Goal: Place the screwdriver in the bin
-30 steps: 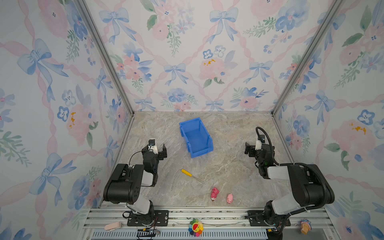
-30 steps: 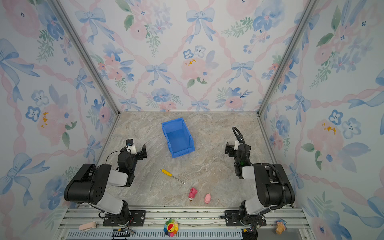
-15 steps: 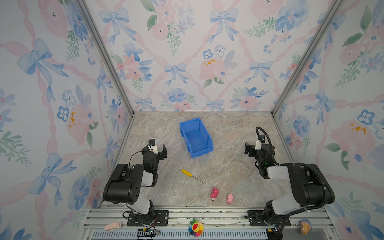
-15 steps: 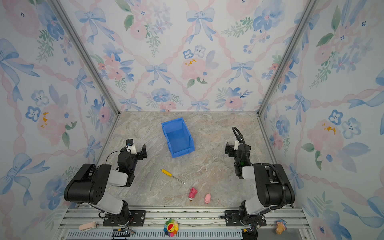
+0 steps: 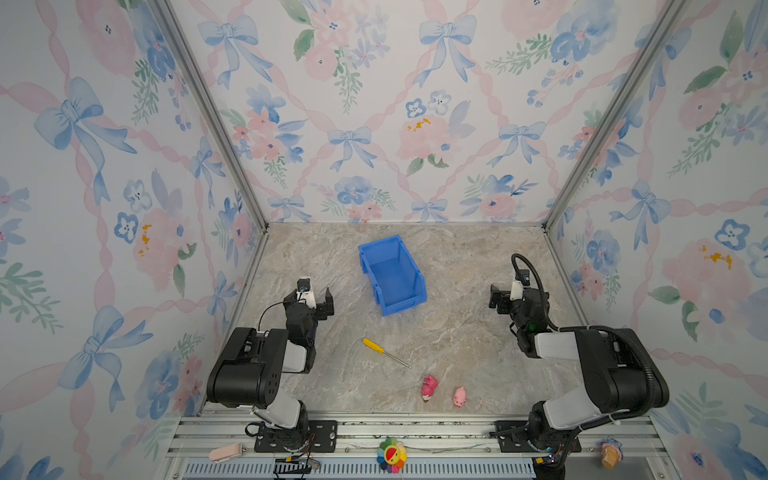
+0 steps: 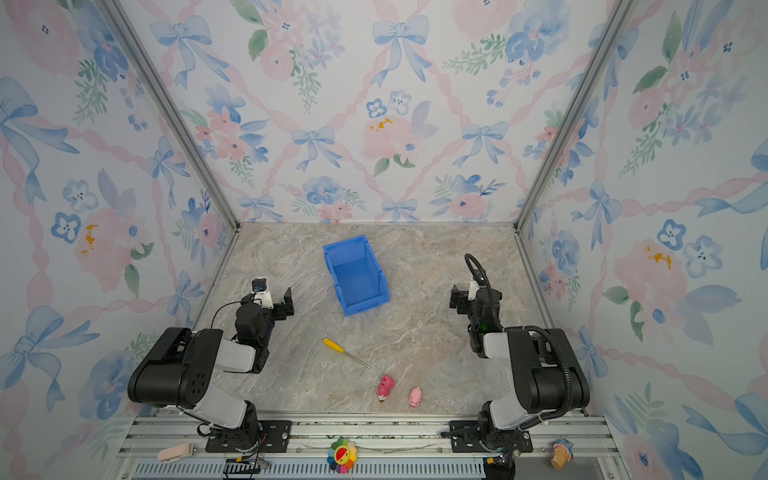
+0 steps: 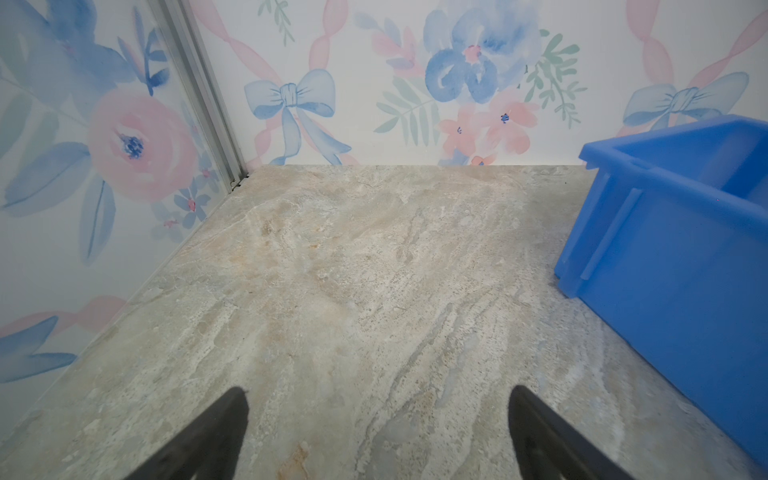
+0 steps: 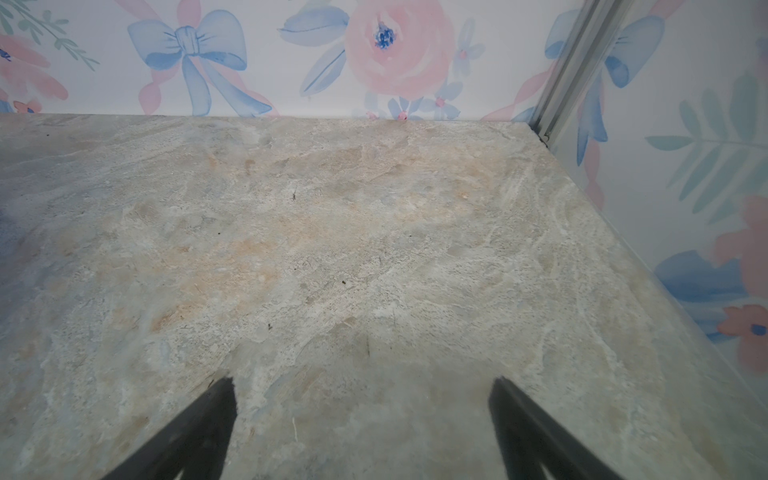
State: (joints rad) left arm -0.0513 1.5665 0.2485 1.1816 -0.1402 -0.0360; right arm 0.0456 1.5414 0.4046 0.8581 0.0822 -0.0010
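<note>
**Screwdriver flat on the stone top, bin standing apart**

We see the screwdriver (image 5: pixel 384 351) lying flat on the mottled, stone-patterned tabletop (image 5: pixel 457 332), a little below the middle of both top views. Its stubby yellow plastic handle points toward the upper left and its thin silver shaft runs toward the lower right. It touches nothing. The bin (image 5: pixel 392 274) stands above it, well apart: a bright blue moulded plastic box, rectangular, with tall ribbed sides and a cut-down lip on its lower edge (we can see nothing in the part of its inside that shows).

Lower right of the screwdriver we find two small pink toys (image 5: pixel 443 391), rounded and glossy, near each other but not touching.

The left gripper (image 7: pixel 376 432) sits at centre left in both top views, its two black tapered fingers (image 7: pixel 208 440) spread wide over bare tabletop, with the bin's ribbed wall just off to one side in the wrist view. The right gripper (image 8: pixel 361 424) sits at centre right, likewise spread apart above bare surface, holding nothing. The walls around carry a matte floral and bow print.
</note>
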